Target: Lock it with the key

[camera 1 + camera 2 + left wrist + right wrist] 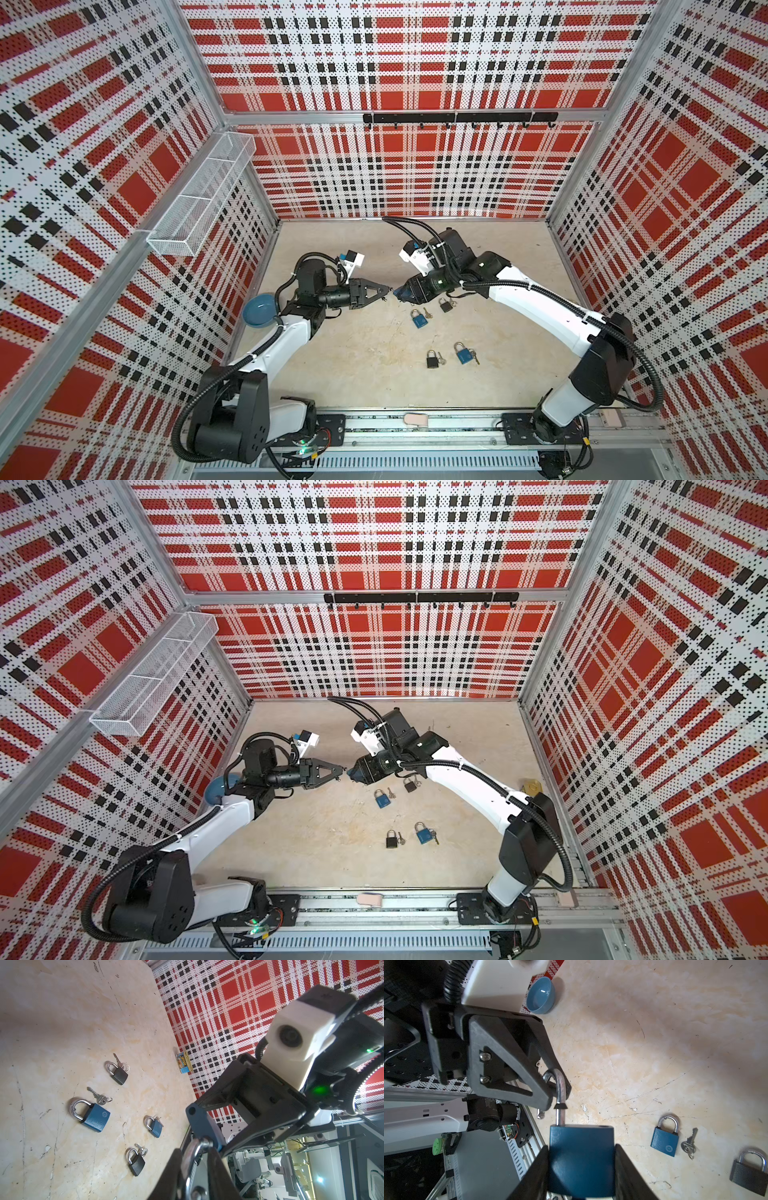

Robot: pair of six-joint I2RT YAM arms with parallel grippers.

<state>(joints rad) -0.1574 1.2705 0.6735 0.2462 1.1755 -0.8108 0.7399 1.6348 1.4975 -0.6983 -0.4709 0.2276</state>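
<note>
Right wrist view: right pincer (581, 1146) clamps blue padlock (581, 1165) body; left pincer (557, 1095), arm held level opposite, jaws narrow astride shackle (560, 1084), grip cannot be told.

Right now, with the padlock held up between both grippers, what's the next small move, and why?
Probably close the left gripper firmly on the metal loop. Its jaws straddle the raised, open loop, though a firm pinch isn't clear, and the right gripper already clamps the blue padlock.
</note>
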